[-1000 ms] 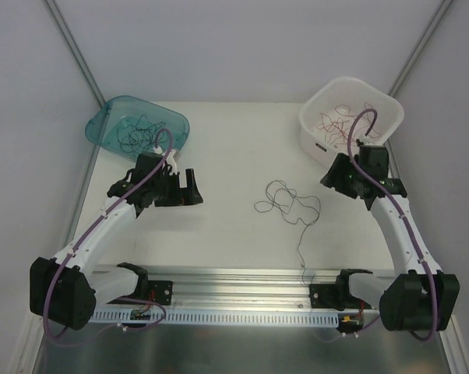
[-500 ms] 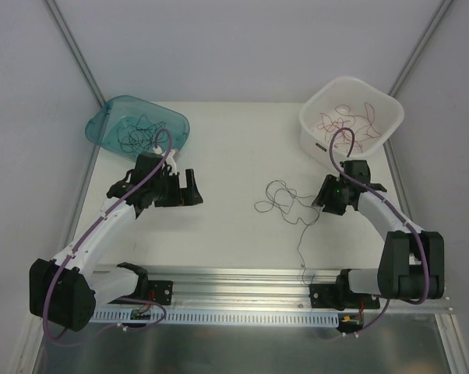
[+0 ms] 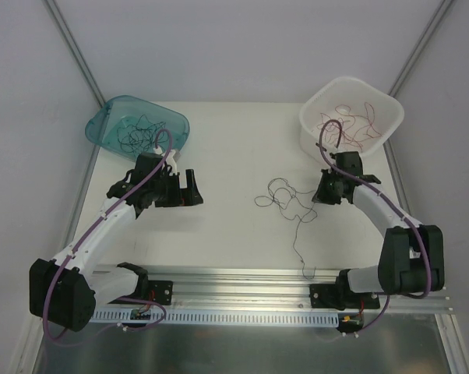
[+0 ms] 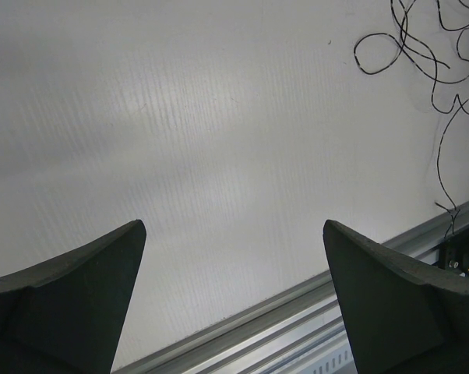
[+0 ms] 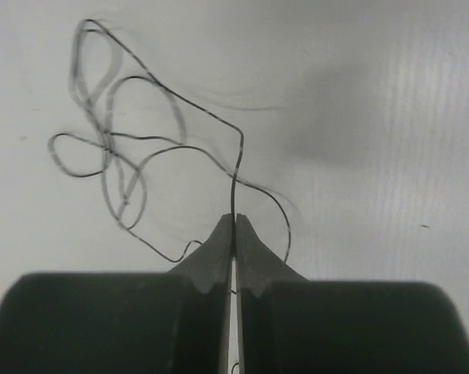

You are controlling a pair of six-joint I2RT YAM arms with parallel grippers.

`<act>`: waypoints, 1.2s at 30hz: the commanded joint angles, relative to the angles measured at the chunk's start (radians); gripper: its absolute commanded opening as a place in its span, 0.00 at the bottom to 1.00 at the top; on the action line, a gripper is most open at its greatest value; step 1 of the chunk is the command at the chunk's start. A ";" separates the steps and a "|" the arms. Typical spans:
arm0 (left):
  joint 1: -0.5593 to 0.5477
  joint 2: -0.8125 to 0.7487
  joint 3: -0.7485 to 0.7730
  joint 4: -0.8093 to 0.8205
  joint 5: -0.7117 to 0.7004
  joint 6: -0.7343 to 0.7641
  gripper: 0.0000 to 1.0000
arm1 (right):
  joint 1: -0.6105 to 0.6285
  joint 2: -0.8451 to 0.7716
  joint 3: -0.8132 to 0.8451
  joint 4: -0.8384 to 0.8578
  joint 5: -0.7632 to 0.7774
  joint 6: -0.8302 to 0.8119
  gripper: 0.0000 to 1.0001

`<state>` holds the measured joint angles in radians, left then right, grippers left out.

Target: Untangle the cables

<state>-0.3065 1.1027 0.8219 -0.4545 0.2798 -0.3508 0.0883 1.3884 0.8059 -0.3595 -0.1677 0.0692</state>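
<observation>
Tubs number two: a teal tub (image 3: 99, 129) holding black cables (image 3: 138, 133) and a white tub (image 3: 312, 139) holding red cables (image 3: 351, 125). One loose black cable (image 3: 284, 196) lies mid-table, its loops beside the right gripper (image 3: 322, 195) and its tail running lengthwise to the near rail (image 3: 242, 276). Only the right wrist view shows those fingertips pinched together on that cable. The left wrist view shows the left gripper (image 4: 234, 234) spread wide over the table (image 4: 219, 117).

Bright, soft light; cable (image 5: 232, 195) slightly blurred.
</observation>
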 commanded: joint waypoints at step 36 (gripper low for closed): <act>-0.020 -0.099 -0.091 0.166 0.119 -0.132 0.99 | 0.596 -0.193 0.584 -0.159 0.112 0.026 0.01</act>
<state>-0.3092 1.0359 0.7780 -0.3836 0.3607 -0.3870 0.6701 1.2484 1.3582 -0.5941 -0.0307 0.0540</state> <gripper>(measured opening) 0.992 0.017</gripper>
